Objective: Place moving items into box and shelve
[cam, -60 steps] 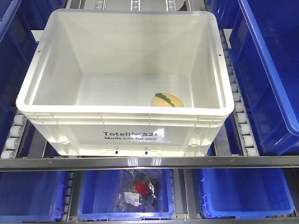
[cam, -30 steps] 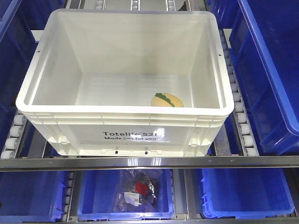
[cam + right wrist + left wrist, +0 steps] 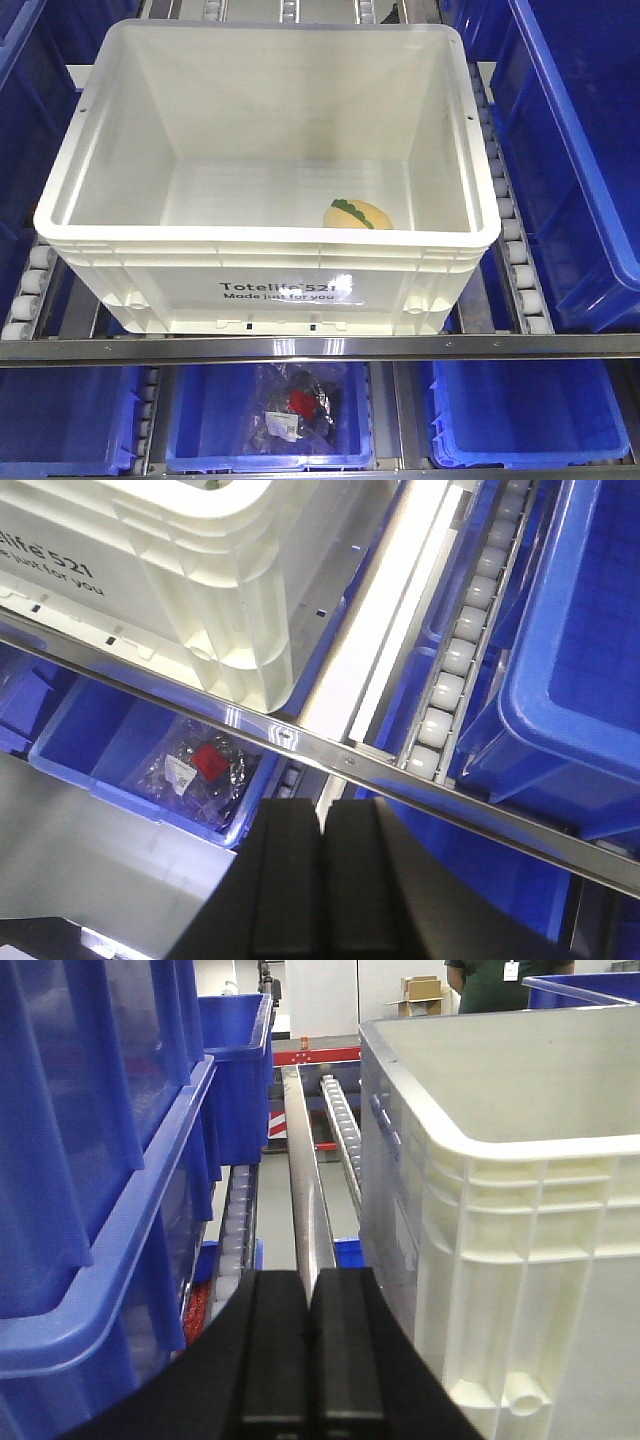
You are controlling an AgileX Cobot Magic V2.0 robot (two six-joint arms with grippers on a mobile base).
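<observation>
Both pairs of black fingers are pressed together and hold nothing: my left gripper [image 3: 308,1345] beside the large white ribbed plastic crate [image 3: 270,265], my right gripper [image 3: 322,880] below its front corner. Inside, the small yellow-orange plush toy with green leaf strip [image 3: 358,214] lies near the front wall. I think I should push the crate evenly along the metal roller rails [image 3: 512,250], with both arms level.

Front cam looks down into box [image 3: 270,245], wrist cams close beside it, all share box.
</observation>
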